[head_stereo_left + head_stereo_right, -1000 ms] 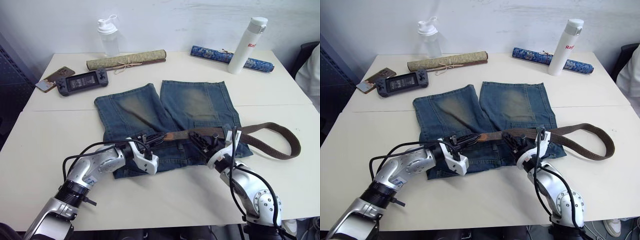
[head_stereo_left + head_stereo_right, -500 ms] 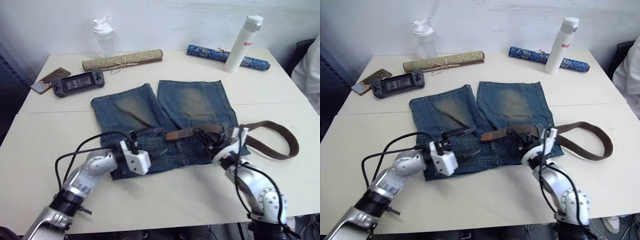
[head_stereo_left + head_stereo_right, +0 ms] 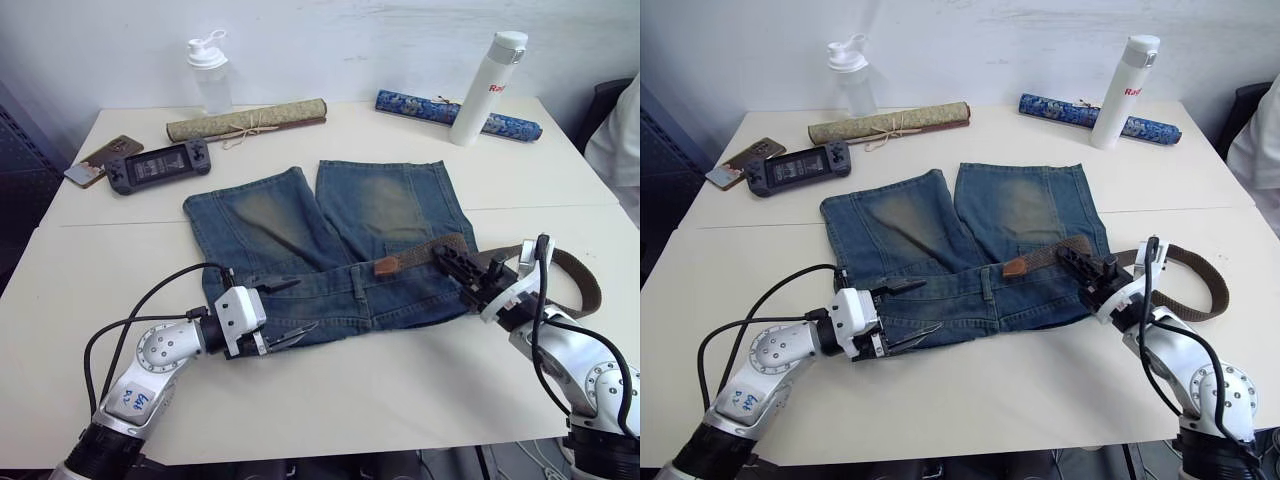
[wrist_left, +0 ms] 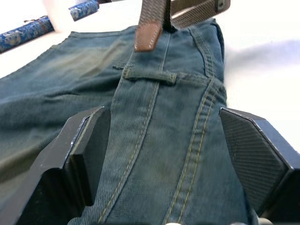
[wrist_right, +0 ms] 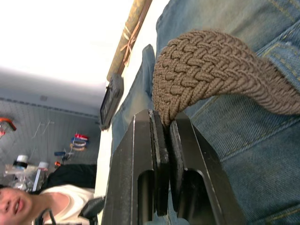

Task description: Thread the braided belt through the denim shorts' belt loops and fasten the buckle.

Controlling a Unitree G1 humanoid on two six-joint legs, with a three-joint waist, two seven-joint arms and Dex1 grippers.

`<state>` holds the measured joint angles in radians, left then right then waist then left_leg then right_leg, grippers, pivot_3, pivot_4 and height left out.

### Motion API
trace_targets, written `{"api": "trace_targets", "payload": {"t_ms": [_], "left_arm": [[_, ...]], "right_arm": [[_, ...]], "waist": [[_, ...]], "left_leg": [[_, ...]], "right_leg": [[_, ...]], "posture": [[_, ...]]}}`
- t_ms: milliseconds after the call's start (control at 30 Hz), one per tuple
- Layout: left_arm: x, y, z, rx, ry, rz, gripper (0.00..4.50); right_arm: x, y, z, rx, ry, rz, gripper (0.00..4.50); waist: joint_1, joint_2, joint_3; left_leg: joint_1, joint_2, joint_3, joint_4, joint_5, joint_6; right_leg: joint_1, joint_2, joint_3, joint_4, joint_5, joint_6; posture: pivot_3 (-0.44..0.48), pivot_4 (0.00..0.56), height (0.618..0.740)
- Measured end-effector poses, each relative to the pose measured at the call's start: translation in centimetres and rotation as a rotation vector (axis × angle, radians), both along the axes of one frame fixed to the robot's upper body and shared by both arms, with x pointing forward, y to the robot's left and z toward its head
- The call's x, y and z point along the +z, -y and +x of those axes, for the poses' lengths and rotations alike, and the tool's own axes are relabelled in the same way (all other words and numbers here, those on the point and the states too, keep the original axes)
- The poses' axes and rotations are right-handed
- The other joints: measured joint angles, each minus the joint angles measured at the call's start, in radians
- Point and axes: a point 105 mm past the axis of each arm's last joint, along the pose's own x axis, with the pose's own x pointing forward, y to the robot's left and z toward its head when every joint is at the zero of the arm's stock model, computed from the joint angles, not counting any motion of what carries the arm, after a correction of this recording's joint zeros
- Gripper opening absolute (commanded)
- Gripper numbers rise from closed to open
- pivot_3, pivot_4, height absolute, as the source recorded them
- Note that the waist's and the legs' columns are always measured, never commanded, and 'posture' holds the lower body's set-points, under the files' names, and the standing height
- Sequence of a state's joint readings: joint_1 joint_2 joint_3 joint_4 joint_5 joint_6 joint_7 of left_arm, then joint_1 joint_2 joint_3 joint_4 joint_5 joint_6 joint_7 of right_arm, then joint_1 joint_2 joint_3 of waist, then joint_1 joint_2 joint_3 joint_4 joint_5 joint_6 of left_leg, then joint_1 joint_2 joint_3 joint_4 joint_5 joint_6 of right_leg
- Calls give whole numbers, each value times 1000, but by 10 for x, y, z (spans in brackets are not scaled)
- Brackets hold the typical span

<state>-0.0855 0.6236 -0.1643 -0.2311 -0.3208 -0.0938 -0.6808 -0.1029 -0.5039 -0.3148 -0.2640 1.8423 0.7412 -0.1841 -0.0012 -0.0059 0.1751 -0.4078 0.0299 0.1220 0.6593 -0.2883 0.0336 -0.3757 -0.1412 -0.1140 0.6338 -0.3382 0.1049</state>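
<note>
The right gripper (image 3: 1087, 272) has its jaws clamped on the belt (image 3: 1188, 293); the left gripper (image 3: 908, 313) has its jaws spread wide with nothing between them. The table (image 3: 980, 400) holds the shorts (image 3: 965, 250), spread flat with the waistband toward the robot. The left gripper hovers over the waistband's left end, a belt loop (image 4: 149, 76) ahead of its fingers (image 4: 84, 145). The belt curves across the table just right of the shorts, and its brown tip (image 3: 388, 266) lies on the right side of the waistband. Beyond the shorts' legs lie a tan roll (image 3: 890, 122), a blue roll (image 3: 1080, 116), a white bottle (image 3: 1120, 90) and a game console (image 3: 798, 166).
</note>
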Motion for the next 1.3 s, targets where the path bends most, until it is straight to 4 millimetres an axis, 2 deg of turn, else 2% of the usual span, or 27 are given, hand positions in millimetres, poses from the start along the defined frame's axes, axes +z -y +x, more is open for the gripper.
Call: {"api": "trace_targets", "payload": {"t_ms": [100, 400, 533, 667, 833, 1000, 1300], "left_arm": [[-1, 0, 0, 8, -6, -6, 4023], [-1, -3, -1, 4, 0, -13, 4023], [0, -2, -3, -9, 2, -20, 4023], [-1, -1, -3, -18, -1, -22, 4023], [1, -4, -1, -7, 9, -21, 4023], [1, -2, -1, -5, 11, -22, 4023], [1, -1, 1, 0, 9, -24, 4023]], "right_arm": [[-3, -3, -1, 20, -1, -23, 0], [-32, -16, -2, 54, -50, -191, 0], [-36, -21, -1, 50, -47, -191, 0], [-30, -19, 4, 29, -17, -204, 0], [-14, -10, 8, 2, 46, -239, 0], [3, -3, 8, -15, 118, -364, 0], [-12, -15, 6, 10, 116, -507, 0]], "waist": [[1, 0, 0], [1, 0, 0], [0, 0, 0], [1, 0, 0], [1, 0, 0], [1, 0, 0], [1, 0, 0]], "left_leg": [[0, 0, 0, 0, 0, 0], [0, 0, 0, -1, 0, 0], [0, 0, 0, -1, 0, 0], [0, 0, 0, -1, 0, 0], [0, 0, 0, -2, 0, 0], [0, 0, 0, -3, 0, 0], [0, 0, 0, -4, 1, -1]], "right_leg": [[0, 0, 0, -1, 0, 0], [0, 0, 0, -2, 0, 0], [0, 0, 0, -2, 0, 0], [0, 0, 0, -2, 0, 0], [0, 0, 0, -3, 0, 0], [0, 0, 0, -4, 0, 0], [0, 0, 0, -4, 0, 0]], "posture": [[0, 150, 717], [0, 150, 717], [0, 150, 717], [0, 150, 717], [0, 150, 717], [0, 150, 717], [0, 150, 717]]}}
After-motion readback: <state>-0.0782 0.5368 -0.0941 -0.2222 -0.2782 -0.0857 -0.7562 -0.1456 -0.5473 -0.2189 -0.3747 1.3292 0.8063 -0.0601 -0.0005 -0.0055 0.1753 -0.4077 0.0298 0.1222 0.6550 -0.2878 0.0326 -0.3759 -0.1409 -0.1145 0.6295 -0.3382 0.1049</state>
